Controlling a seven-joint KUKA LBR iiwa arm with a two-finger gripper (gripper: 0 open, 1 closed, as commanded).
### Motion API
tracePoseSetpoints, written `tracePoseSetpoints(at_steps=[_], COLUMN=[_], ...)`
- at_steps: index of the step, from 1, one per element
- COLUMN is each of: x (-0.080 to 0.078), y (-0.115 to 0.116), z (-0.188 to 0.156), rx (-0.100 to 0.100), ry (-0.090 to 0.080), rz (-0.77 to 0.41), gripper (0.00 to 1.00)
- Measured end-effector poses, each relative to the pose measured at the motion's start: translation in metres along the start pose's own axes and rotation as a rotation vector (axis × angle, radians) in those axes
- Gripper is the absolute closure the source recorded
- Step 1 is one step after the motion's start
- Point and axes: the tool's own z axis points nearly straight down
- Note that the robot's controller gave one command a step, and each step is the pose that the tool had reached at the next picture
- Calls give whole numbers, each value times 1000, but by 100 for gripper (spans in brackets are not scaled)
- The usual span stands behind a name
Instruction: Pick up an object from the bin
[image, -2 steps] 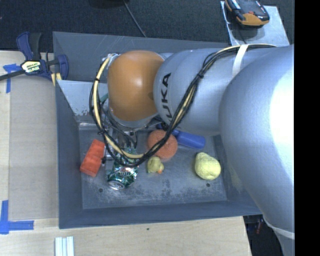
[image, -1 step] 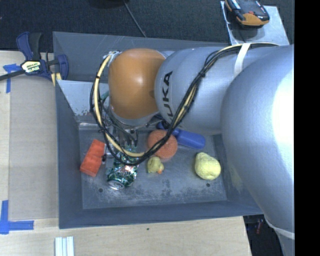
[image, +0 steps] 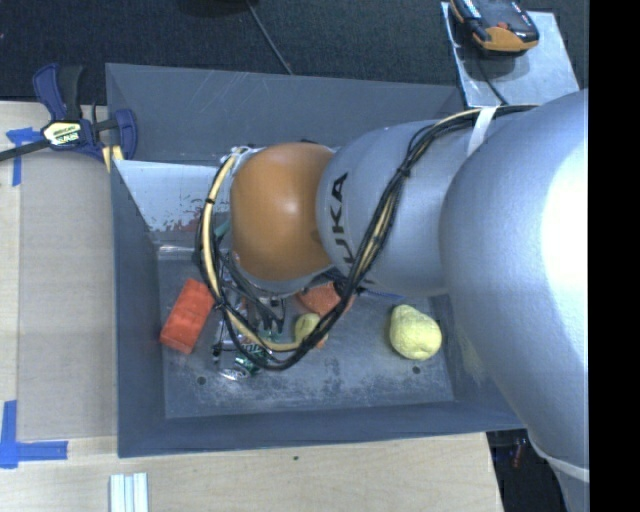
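The grey arm (image: 450, 220) reached from the right into the bin's (image: 140, 400) middle. Its gripper (image: 243, 345) hung low beside an orange block (image: 187, 315). Whether it was spread wide or squeezed tight, I could not tell.

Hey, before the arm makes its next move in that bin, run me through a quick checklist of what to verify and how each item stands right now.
1. Pincer low inside the bin, toward its front left: ok.
2. A thing within close range: the orange block lies just left of the pincer: ok.
3. Something already held in the pincer: cannot tell, the arm hides it.
4. Yellow lumpy thing lies apart on the right, well clear of the pincer: ok.
5. Small yellow piece and red-orange piece free of the arm: cannot tell, both are partly covered by it.
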Motion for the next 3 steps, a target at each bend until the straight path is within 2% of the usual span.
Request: tracePoseSetpoints(at_steps=[1,2,3], x=[-8,41,11], y=[4,-13,14], z=[-15,5,-15], rx=[-1,1,-5], ry=[-4,3,-16], rz=[-20,-185,-92], gripper=[0,0,100])
